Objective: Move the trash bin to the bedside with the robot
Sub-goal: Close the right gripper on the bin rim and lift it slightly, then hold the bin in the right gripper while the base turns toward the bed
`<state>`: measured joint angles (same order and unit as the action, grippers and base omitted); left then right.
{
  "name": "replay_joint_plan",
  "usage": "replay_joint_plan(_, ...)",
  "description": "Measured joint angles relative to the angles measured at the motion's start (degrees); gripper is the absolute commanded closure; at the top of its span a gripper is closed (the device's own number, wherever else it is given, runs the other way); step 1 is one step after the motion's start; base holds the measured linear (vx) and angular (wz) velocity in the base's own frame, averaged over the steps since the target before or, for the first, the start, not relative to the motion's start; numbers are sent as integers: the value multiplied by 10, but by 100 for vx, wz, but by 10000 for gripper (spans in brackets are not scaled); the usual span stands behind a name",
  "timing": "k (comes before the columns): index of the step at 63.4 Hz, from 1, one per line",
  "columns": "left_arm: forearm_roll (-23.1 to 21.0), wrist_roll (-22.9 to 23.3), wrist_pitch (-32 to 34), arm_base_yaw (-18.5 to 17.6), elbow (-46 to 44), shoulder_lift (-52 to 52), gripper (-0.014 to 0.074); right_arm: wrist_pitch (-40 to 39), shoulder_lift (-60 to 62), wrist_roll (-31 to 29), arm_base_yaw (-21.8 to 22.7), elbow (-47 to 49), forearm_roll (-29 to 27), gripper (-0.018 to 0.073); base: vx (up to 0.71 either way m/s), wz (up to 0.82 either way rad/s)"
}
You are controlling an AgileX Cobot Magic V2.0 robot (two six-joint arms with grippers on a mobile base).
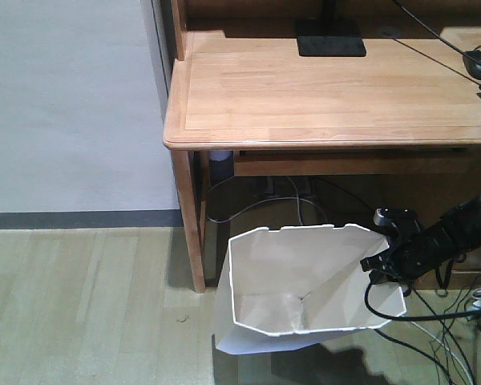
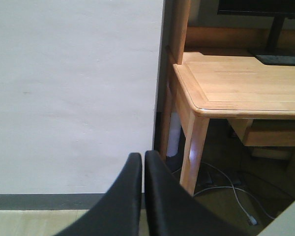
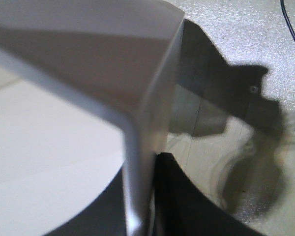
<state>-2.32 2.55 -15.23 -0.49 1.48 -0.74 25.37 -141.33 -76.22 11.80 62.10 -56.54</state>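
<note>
Pale wall (image 1: 64, 104) on the left with a dark skirting strip, above a light wood-plank floor (image 1: 80, 305). Wooden counter (image 1: 329, 96) fills the upper right of the front view.

The trash bin (image 1: 305, 265), white and lidless with an angular rim, is held above the floor in front of the counter, just right of its front left leg (image 1: 191, 224). It is tipped, mouth facing up toward the camera. Its shadow falls on the floor to its lower right.

Right arm (image 1: 465, 228), black, reaches in from the right edge to the bin's right rim. Right gripper (image 3: 142, 172): thin bin wall runs between the two black fingers (image 3: 187, 206), one inside and one outside, closed onto it.

Left gripper (image 2: 142, 155): fingers brought together, only a thin slit between them, nothing held. It is off the floor and faces the wall and the counter's left corner.

Pale cables (image 1: 297, 204) are looped under the counter; black cables (image 1: 417, 337) lie on the floor at right. On the counter: a black monitor base (image 1: 330, 38) at the back, a black mouse (image 1: 479, 62) at far right.
</note>
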Motion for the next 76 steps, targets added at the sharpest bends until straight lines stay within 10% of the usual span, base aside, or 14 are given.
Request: replay_joint_plan(76, 0, 0, 0, 0, 0, 0, 602, -4, 7, -12, 1, -8, 2, 564, -1, 4)
